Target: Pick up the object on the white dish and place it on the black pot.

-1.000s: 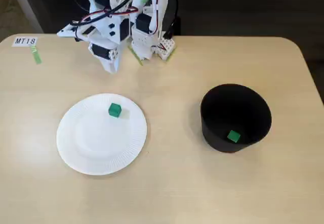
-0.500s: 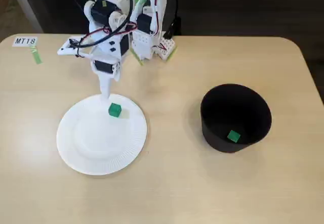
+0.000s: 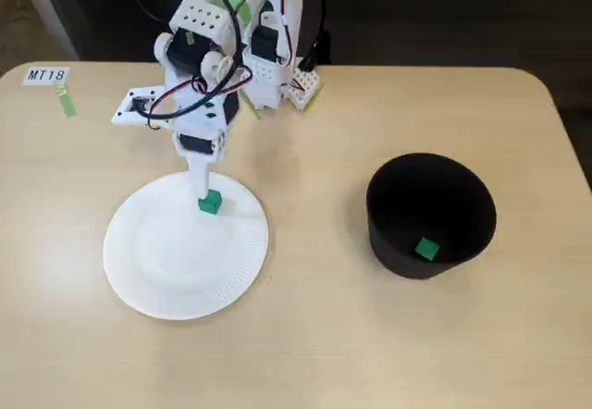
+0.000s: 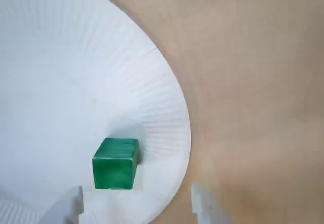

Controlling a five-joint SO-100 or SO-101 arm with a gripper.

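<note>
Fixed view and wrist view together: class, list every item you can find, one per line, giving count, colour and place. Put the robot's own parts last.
Green cubes: two; one on the plate by its upper rim, one inside the pot.
Paper plate: one, white, ribbed rim, left half of the table.
Pot: one, matte black, right half of the table.
Table: one, light wood.
Label: one, white, reading MT18, top left corner, green tape strip below it.
Arm: one, white, at the table's far edge.
Gripper: one, white, open, fingertips just behind the plate's cube.

white dish (image 4: 61, 72) cropped in wrist view, arm (image 3: 231, 30) top cut off
</note>
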